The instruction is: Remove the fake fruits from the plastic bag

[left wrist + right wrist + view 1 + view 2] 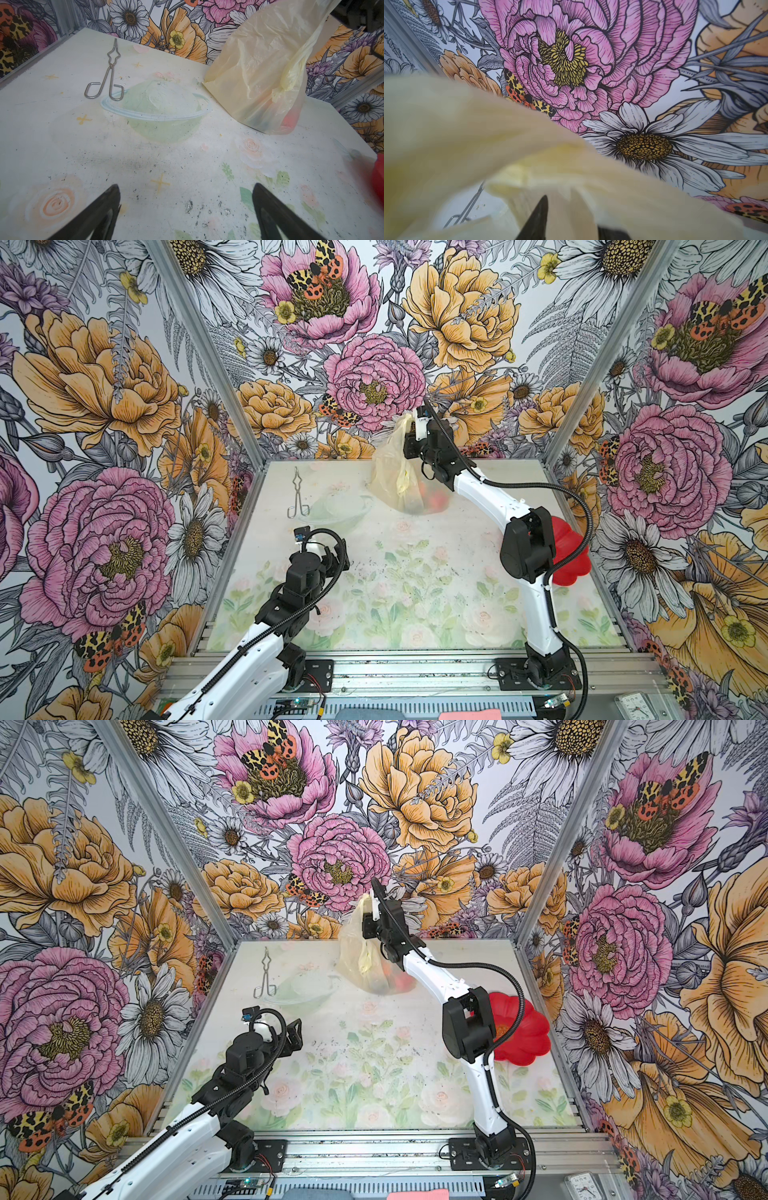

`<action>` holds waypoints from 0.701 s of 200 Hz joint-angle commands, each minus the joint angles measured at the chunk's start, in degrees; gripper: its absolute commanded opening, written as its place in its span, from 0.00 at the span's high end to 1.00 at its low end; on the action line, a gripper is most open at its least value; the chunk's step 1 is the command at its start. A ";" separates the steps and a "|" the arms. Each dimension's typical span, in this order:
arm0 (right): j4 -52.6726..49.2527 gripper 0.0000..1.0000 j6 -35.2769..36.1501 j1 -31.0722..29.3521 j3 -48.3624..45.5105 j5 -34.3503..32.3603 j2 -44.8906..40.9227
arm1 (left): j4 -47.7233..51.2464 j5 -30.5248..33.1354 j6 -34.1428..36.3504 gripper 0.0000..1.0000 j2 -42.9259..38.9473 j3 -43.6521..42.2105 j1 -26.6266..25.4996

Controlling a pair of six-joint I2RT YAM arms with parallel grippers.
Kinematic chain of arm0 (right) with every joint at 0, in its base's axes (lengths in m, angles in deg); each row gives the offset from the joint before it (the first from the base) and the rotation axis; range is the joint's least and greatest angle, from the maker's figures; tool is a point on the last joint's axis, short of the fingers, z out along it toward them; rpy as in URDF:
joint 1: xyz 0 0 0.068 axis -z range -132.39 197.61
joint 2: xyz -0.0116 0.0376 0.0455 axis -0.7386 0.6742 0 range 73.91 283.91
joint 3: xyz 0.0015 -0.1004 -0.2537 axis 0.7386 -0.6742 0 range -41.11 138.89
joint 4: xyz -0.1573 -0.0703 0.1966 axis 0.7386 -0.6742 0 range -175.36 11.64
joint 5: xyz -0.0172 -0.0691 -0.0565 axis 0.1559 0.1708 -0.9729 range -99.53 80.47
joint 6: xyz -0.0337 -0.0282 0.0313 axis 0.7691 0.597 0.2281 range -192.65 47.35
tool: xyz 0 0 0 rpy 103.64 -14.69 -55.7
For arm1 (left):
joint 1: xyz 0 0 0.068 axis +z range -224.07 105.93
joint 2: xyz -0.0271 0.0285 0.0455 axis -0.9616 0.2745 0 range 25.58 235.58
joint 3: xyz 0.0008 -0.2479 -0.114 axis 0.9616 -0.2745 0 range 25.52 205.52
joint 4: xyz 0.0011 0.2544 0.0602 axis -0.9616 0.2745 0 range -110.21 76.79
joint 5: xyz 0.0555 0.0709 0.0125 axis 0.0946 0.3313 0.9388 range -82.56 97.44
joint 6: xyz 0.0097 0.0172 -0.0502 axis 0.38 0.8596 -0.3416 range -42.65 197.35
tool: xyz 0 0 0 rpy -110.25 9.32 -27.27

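Where the right tool point(410, 423) grips, the plastic bag point(388, 477) hangs beneath.

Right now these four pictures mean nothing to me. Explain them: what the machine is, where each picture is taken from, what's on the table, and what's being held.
This is a two-armed tabletop robot, and each arm ends in a gripper with two jaws. Two pictures come from a camera pair overhead that sees the whole scene. The other two come from cameras on the arms' wrists.

On the table lie metal tongs and a red flower-shaped plate. The right gripper is raised at the back. Its jaws appear to pinch the top of the plastic bag, and the bag's bottom sags down by the table. Reddish fake fruits show through the plastic. The left gripper hangs over the table, jaws wide open, holding nothing.
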 commanded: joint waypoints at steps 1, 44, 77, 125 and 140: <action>-3.16 0.88 1.96 -0.48 2.53 -3.31 0.39 | -1.24 1.77 1.02 0.01 -0.43 -0.78 0.01; -3.33 1.00 2.15 -0.66 -0.51 -4.50 -4.03 | -1.17 2.04 0.93 0.01 -0.42 -0.90 0.14; -1.80 1.00 2.60 -0.59 -8.06 -6.47 -10.50 | -1.22 2.28 0.79 0.01 -0.42 -0.87 0.29; 6.75 1.00 2.20 -0.09 -27.21 -6.49 -24.33 | -1.25 1.47 0.28 0.01 2.45 0.68 0.72; 9.75 1.00 1.39 0.38 -33.88 -6.30 -29.35 | 0.67 -0.68 -1.74 0.01 5.74 4.52 0.56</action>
